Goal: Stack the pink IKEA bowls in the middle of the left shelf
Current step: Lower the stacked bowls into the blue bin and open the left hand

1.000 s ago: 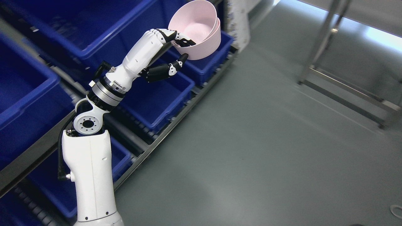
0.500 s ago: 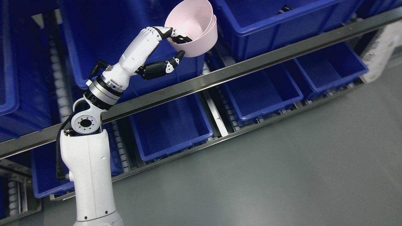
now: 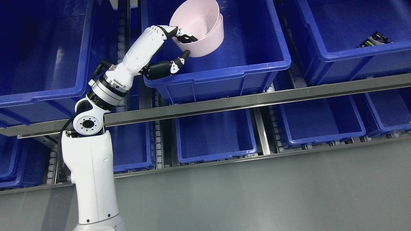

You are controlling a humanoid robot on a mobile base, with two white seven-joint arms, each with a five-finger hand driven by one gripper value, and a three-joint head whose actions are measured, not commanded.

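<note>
Two pink bowls (image 3: 201,27), nested and tilted, hang above the middle blue bin (image 3: 224,69) in the head view. Your left hand (image 3: 170,48) pinches only their rim, so they may slip or separate.

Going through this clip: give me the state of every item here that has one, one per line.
left robot hand: shut on the pink bowls, fingers over the rim, thumb under.
pink bowls: two nested, tilted, held above the bin.
middle blue bin: open, no other contents seen.
right blue bin: open, small dark item inside.
right arm: out of view.
</note>
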